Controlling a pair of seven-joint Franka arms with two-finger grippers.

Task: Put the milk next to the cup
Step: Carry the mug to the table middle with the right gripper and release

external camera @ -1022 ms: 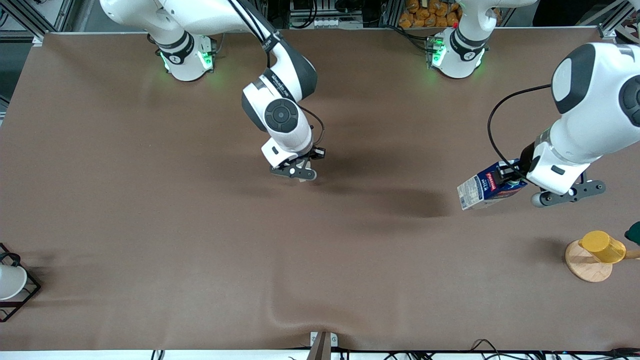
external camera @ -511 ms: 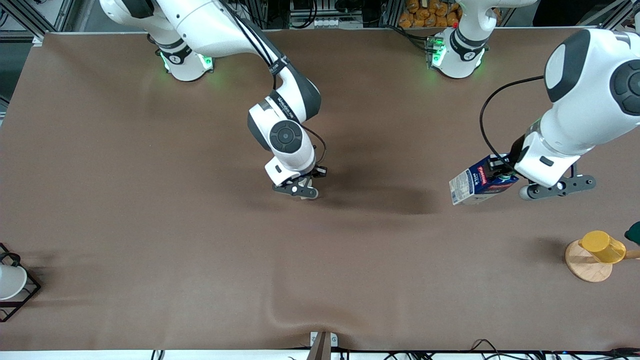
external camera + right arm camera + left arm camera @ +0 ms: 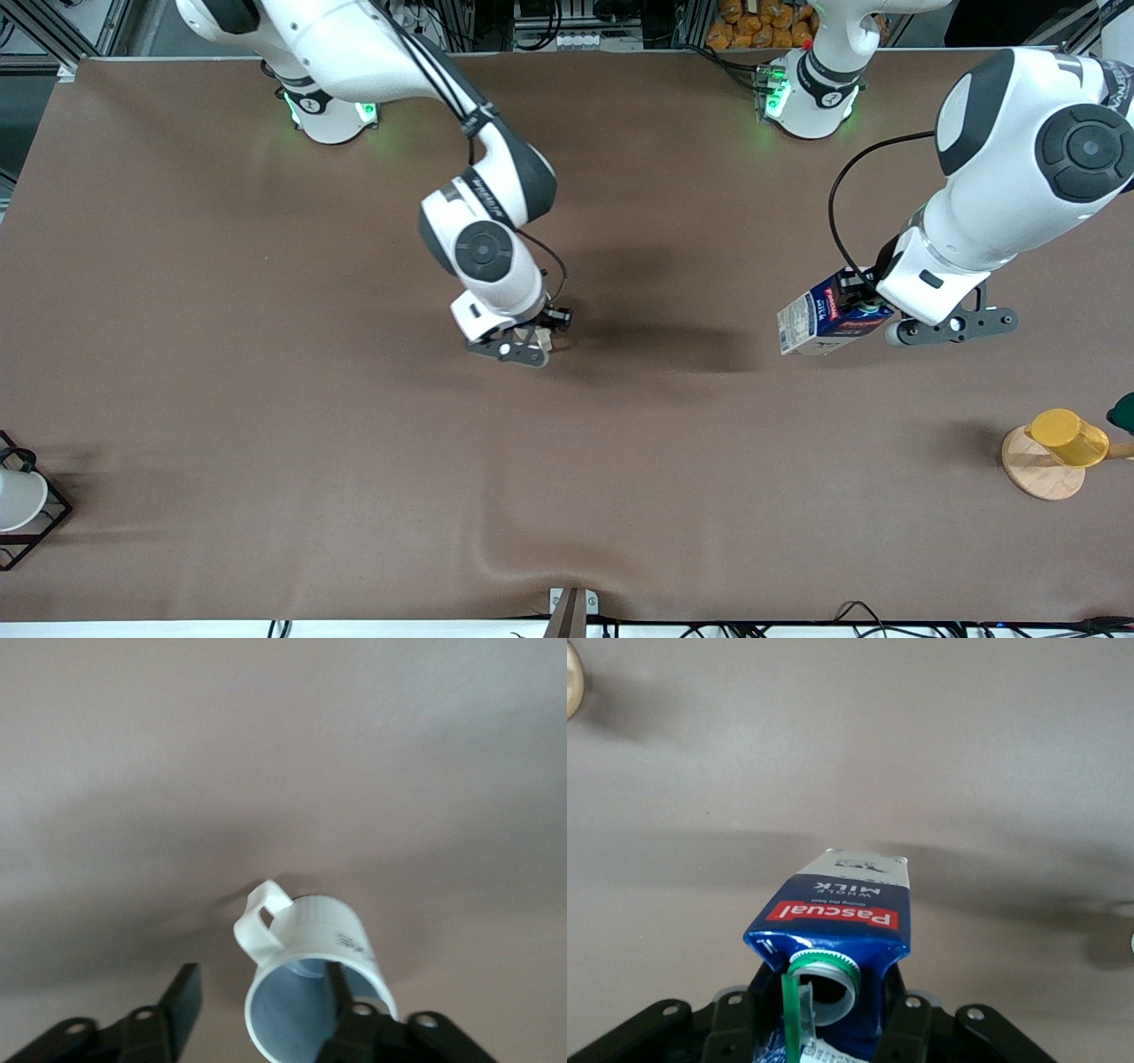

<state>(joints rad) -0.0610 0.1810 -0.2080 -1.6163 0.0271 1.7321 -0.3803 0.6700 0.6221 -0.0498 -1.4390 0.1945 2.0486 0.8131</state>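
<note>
The milk [image 3: 819, 321], a dark blue and white carton with a red band, hangs tilted over the table toward the left arm's end. My left gripper [image 3: 866, 299] is shut on its gabled top. In the left wrist view the milk [image 3: 842, 904] shows its green cap ring between the fingers of the left gripper [image 3: 824, 1028]. The cream-white cup [image 3: 310, 935] with a grey inside sits under my right gripper [image 3: 261, 988] near the table's middle. That gripper is open: one finger is inside the cup's mouth, the other finger [image 3: 183, 1001] stands clear of its wall. From the front only a sliver of the cup [image 3: 536, 338] shows below the right gripper [image 3: 530, 342].
A yellow cup [image 3: 1067, 437] on a round wooden base [image 3: 1041, 470] stands near the left arm's end, nearer the front camera than the milk. A white cup [image 3: 16, 498] in a black wire rack [image 3: 53, 514] sits at the right arm's end.
The left arm has carried the milk toward the table's middle. The right gripper has opened around the cup and shifted slightly nearer the front camera.
</note>
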